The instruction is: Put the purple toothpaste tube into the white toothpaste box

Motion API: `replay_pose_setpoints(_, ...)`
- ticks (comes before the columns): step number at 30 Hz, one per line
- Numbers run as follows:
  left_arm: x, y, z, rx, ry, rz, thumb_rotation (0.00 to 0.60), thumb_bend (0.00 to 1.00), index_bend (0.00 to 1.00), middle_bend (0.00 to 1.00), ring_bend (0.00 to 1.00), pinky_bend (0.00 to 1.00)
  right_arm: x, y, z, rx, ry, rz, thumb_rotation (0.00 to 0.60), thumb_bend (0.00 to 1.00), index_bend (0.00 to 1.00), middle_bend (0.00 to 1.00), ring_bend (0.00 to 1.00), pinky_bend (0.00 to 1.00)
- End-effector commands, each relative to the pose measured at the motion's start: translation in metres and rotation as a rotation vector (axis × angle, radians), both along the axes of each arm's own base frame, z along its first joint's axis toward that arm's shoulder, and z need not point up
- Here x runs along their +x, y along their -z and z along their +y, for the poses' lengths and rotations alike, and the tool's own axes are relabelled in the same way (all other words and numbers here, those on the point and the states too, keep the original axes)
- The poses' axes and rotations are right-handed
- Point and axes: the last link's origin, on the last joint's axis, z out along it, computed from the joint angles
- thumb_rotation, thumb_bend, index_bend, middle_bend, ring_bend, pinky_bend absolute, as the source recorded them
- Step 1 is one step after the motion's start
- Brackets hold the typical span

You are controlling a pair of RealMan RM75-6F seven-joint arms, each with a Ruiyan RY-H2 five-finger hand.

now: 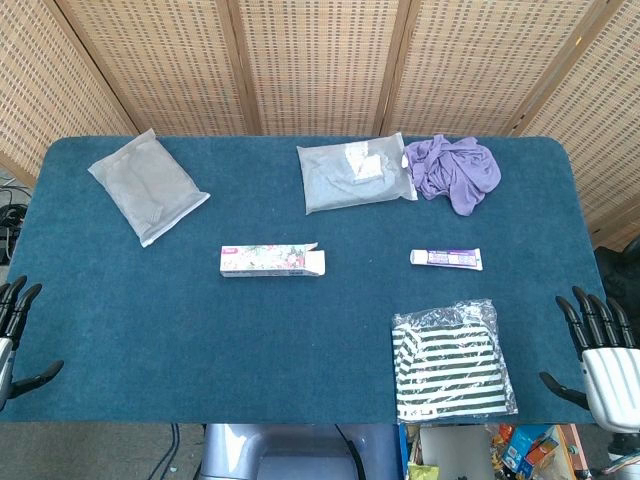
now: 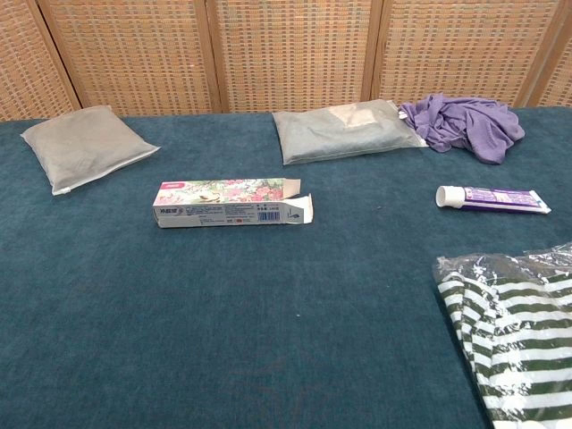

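Purple toothpaste tube (image 1: 446,259) with a white cap lies flat on the right part of the teal carpeted counter (image 1: 300,330), cap end pointing toward the long white floral-printed toothpaste box (image 1: 271,261), which rests well apart from it near the centre with its right end flap open. Between tube and near edge sits a clear plastic bag of green-and-white striped cloth (image 1: 452,362). Along the far side lie a grey padded pouch (image 1: 148,186), a clear bag of grey fabric (image 1: 356,174) and, touching that bag, a crumpled purple garment (image 1: 455,172). Left hand (image 1: 14,335) and right hand (image 1: 600,348) hover at the counter's near corners, fingers spread and holding nothing.
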Motion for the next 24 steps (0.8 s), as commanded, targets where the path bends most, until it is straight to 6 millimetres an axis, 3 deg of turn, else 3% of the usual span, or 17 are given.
replay_pose_setpoints(1, -0.001, 0.0, 0.0, 0.0, -0.002, -0.001, 0.6, 0.08, 0.0, 0.0, 0.0, 0.0, 0.0, 0.001, 0.0, 0.004, -0.002, 0.004, 0.6, 0.0, 0.0, 0.0, 0.0, 0.0)
replay_pose_setpoints(6, -0.001, 0.001, 0.002, 0.008, 0.001, 0.004, 0.6, 0.08, 0.0, 0.0, 0.0, 0.0, -0.004, 0.008, -0.01, 0.03, -0.017, -0.007, 0.6, 0.0, 0.0, 0.0, 0.0, 0.0)
replay_pose_setpoints(12, -0.002, 0.004, 0.011, 0.015, 0.001, 0.011, 0.6, 0.08, 0.0, 0.0, 0.0, 0.0, -0.002, 0.021, -0.05, 0.098, -0.064, 0.037, 0.6, 0.0, 0.0, 0.0, 0.0, 0.0)
replay_pose_setpoints(16, -0.005, 0.007, 0.025, 0.05, 0.037, -0.005, 0.6, 0.08, 0.0, 0.0, 0.0, 0.0, 0.018, 0.034, -0.106, 0.196, -0.098, 0.075, 0.6, 0.0, 0.0, 0.0, 0.0, 0.0)
replay_pose_setpoints(20, -0.009, 0.011, 0.031, 0.057, 0.041, -0.01, 0.6, 0.08, 0.0, 0.0, 0.0, 0.0, 0.034, 0.057, -0.138, 0.255, -0.108, 0.082, 0.6, 0.0, 0.01, 0.02, 0.0, 0.0)
replay_pose_setpoints(24, -0.013, 0.014, 0.038, 0.05, 0.02, -0.002, 0.6, 0.08, 0.0, 0.0, 0.0, 0.0, 0.048, 0.087, -0.171, 0.354, -0.073, -0.025, 0.6, 0.0, 0.09, 0.11, 0.02, 0.0)
